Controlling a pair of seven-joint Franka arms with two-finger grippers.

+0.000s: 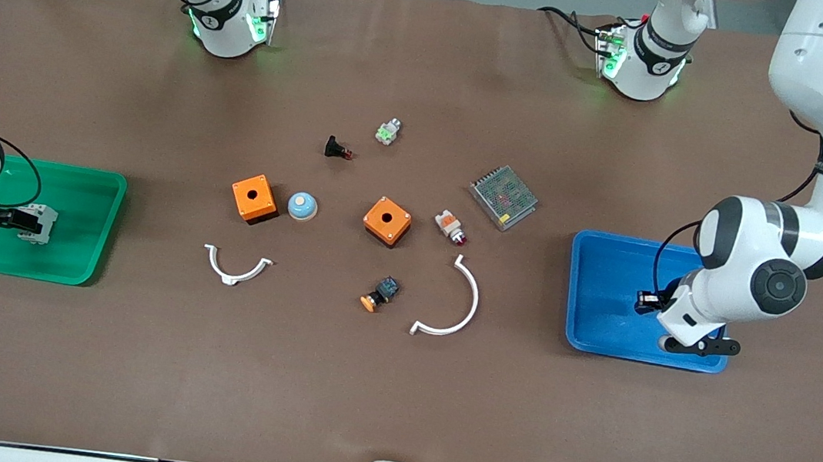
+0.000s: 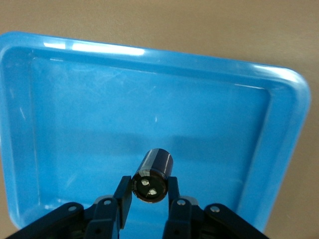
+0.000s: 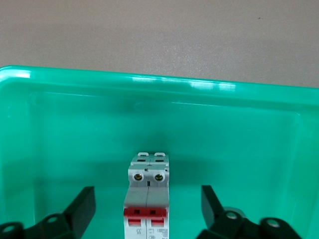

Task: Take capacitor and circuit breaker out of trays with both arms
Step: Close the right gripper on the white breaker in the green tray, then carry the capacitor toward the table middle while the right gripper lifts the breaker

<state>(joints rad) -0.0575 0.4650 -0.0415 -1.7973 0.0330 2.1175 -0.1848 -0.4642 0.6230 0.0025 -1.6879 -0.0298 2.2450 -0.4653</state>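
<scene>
We are at the grasping step, with the circuit breaker still inside its tray. Our left gripper (image 2: 148, 195) is at the blue tray (image 1: 599, 252) and has its fingers clamped on the capacitor (image 2: 152, 175), a small black cylinder whose pale end with two terminals faces the wrist camera. Whether it has left the tray floor we cannot say for sure from these views. Our right gripper (image 3: 148, 209) is low in the green tray (image 1: 87, 186), jaws spread wide with the circuit breaker (image 3: 148, 196) standing between them, a clear gap on each side, so nothing is held there.

Next, we judge, the right jaws need to close squarely on the breaker's two flat sides, below its red levers, before any lift. The left arm then needs a carry to bare table away from the loose parts in the middle.

As for writing, the breaker carries small print under its red levers, too faint for us to read. The right arm's forearm bears lettering that we cannot make out reliably.
</scene>
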